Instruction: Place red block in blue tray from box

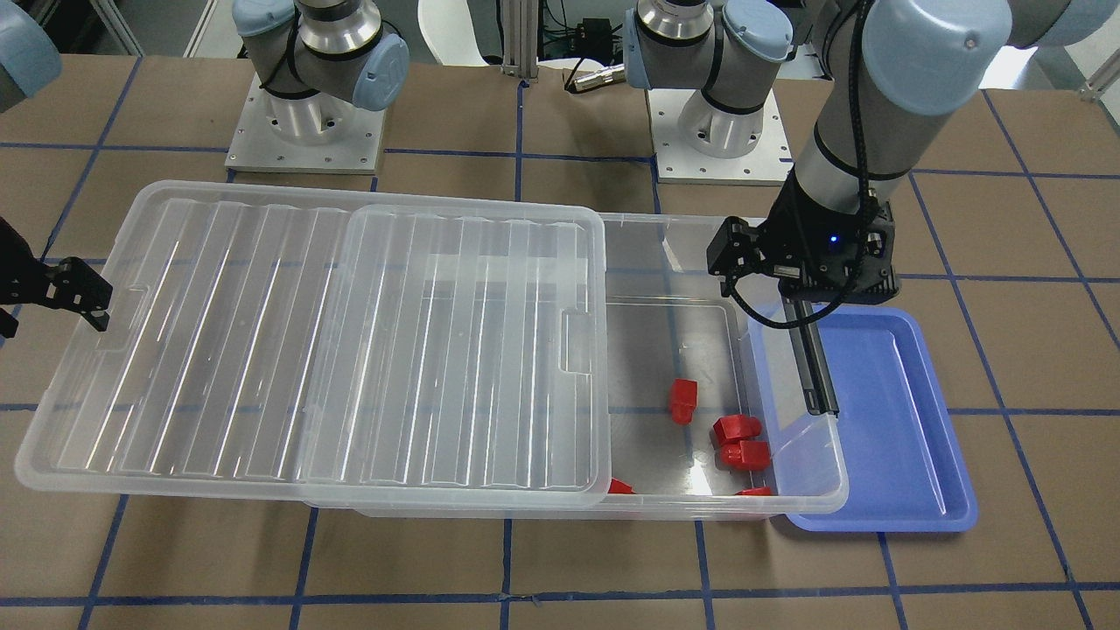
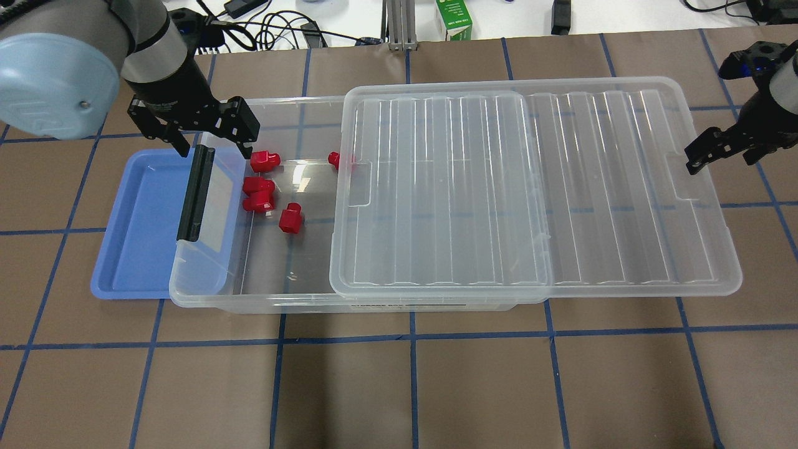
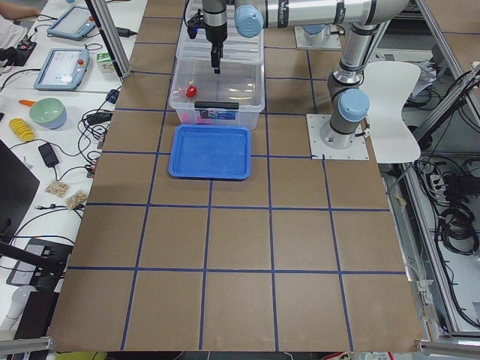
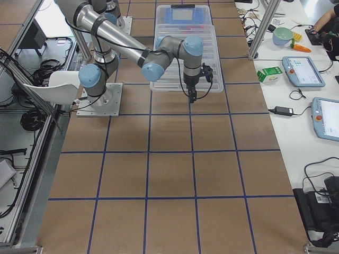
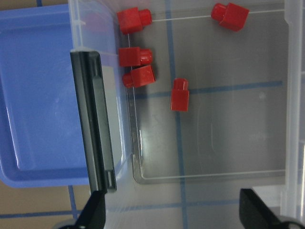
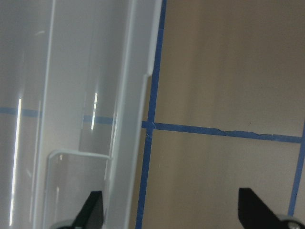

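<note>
Five red blocks point(image 5: 180, 94) lie inside the uncovered end of the box point(image 5: 214, 143), just below and ahead of the left claw point(image 2: 215, 149). That claw hangs wide open and empty above the end of the black latch point(image 5: 95, 124), with the blue tray point(image 5: 38, 95) to its outer side. The right claw point(image 6: 174, 214), equally spread and empty, hovers over the counter point(image 6: 228, 71) beside the edge of the lid point(image 6: 71, 95).

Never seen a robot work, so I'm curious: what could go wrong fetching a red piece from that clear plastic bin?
Two small red plastic blocks lie touching beside the end wall of the clear plastic bin, so the open left gripper might grab both or bump the wall. The bin's black bar latch juts toward the shallow blue tray and could snag the gripper.
</note>
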